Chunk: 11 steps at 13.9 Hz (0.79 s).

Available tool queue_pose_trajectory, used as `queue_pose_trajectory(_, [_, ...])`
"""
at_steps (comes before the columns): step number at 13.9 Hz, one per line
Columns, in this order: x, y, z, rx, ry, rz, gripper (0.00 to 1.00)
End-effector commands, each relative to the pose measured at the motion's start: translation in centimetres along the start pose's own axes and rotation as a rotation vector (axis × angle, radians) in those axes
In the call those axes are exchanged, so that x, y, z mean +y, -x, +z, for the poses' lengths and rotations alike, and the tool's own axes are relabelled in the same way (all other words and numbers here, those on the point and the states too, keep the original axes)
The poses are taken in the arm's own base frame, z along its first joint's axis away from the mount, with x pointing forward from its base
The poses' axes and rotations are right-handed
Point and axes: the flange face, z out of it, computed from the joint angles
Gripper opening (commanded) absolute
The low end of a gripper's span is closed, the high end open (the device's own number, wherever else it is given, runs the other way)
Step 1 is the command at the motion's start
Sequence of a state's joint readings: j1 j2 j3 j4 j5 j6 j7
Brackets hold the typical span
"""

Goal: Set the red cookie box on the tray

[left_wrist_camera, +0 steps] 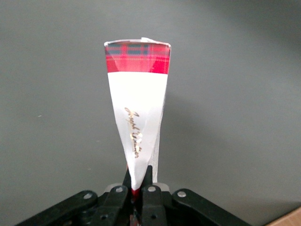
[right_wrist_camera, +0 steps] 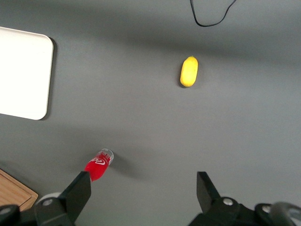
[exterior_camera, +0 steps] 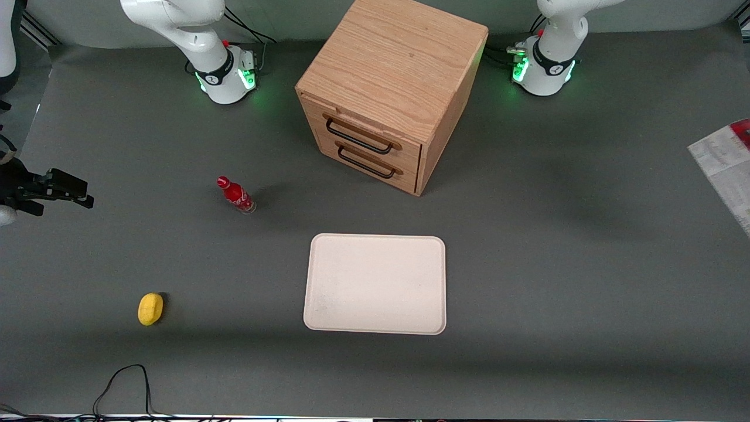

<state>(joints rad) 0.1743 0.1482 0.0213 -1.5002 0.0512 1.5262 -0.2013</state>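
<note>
The red cookie box (left_wrist_camera: pixel 138 108) is seen edge-on, with a white side bearing gold script and a red plaid end. My left gripper (left_wrist_camera: pixel 138 178) is shut on its near edge, one finger on each face, over bare grey table. In the front view the box (exterior_camera: pixel 724 169) shows its whitish printed face at the working arm's end of the table, partly cut off by the frame edge; the gripper itself is out of that view. The cream-white tray (exterior_camera: pixel 375 284) lies flat with nothing on it, nearer the front camera than the drawers and well apart from the box.
A wooden two-drawer cabinet (exterior_camera: pixel 389 88) stands farther from the camera than the tray. Toward the parked arm's end stand a small red soda bottle (exterior_camera: pixel 236 195) and a yellow fruit-shaped object (exterior_camera: pixel 150 308). A black cable (exterior_camera: pixel 126 381) loops at the front edge.
</note>
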Motion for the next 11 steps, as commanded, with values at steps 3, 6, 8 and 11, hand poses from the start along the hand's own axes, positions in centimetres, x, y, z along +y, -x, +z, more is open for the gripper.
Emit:
queue_pose_trajectory(3, [19.1,4.9,-0.7,0.029,-0.011,0.074,0.09])
queue_pose_trajectory(6, [30.4,7.5,1.5,0.042,0.016,0.149,0.08])
queue_pose_trajectory(8, [37.5,9.4,5.1,0.057,0.024,0.201,0.08])
queue_pose_trajectory(11, [44.4,10.5,10.2,0.115,0.087,0.280,0.05])
